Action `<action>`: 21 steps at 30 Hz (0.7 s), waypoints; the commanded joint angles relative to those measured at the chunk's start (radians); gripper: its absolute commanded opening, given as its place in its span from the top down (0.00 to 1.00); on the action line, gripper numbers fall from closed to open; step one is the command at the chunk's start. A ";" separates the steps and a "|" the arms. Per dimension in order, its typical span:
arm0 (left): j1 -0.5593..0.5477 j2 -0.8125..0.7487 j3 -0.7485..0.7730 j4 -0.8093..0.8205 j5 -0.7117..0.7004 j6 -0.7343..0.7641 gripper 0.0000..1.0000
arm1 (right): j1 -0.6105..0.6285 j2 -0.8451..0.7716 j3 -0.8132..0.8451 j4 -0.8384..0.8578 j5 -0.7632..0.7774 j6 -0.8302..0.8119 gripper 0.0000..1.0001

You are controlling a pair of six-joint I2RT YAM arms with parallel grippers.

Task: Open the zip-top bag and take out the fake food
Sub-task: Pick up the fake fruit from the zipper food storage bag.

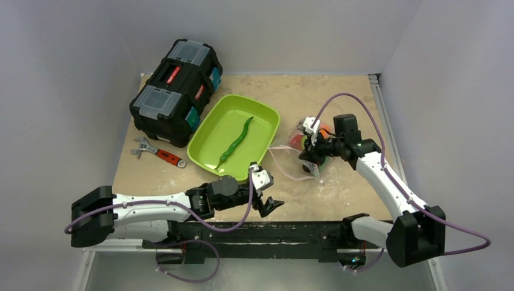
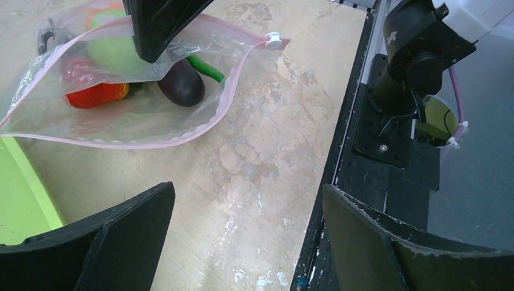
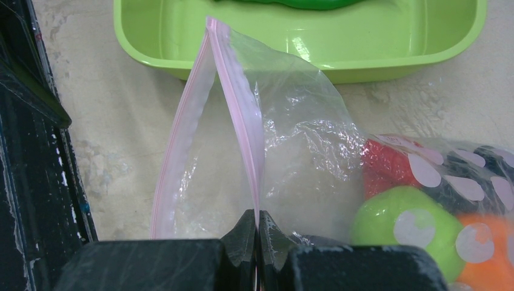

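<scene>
The zip-top bag (image 1: 290, 159) lies right of the tray with its mouth open toward my left arm. My right gripper (image 1: 312, 151) is shut on the upper pink zip strip (image 3: 239, 115) and holds that lip up. Inside the bag, the left wrist view shows a purple eggplant (image 2: 180, 82), a red pepper (image 2: 97, 94) and a lime-green ball (image 2: 112, 51). An orange fruit (image 3: 485, 248) shows in the right wrist view. The long green pod (image 1: 236, 142) lies in the lime-green tray (image 1: 257, 124). My left gripper (image 1: 267, 203) is open and empty near the table's front edge, short of the bag's mouth.
A black toolbox (image 1: 176, 91) stands at the back left. A red-handled wrench (image 1: 160, 154) lies in front of it. The black mounting rail (image 2: 363, 157) runs along the front edge, close to my left gripper. The right arm's base (image 2: 418, 60) stands there.
</scene>
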State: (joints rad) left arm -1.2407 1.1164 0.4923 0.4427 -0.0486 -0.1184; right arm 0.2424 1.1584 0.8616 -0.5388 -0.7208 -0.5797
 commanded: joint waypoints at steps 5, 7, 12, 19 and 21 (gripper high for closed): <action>-0.022 0.029 0.030 0.061 -0.040 0.044 0.09 | -0.003 0.003 0.027 0.000 -0.005 -0.011 1.00; -0.022 0.031 0.032 0.063 -0.042 0.047 0.09 | -0.004 0.003 0.027 -0.001 -0.004 -0.011 1.00; -0.030 0.034 0.053 0.030 -0.049 0.059 0.09 | -0.003 0.004 0.027 -0.001 -0.005 -0.011 1.00; -0.037 0.050 0.059 0.031 -0.053 0.064 0.09 | -0.004 0.004 0.028 -0.003 -0.009 -0.012 1.00; -0.039 0.056 0.058 0.036 -0.053 0.062 0.09 | -0.004 0.004 0.028 -0.003 -0.008 -0.011 1.00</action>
State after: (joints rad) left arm -1.2713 1.1603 0.5148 0.4408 -0.0925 -0.0807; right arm 0.2417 1.1584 0.8616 -0.5453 -0.7208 -0.5797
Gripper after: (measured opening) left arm 0.910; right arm 0.003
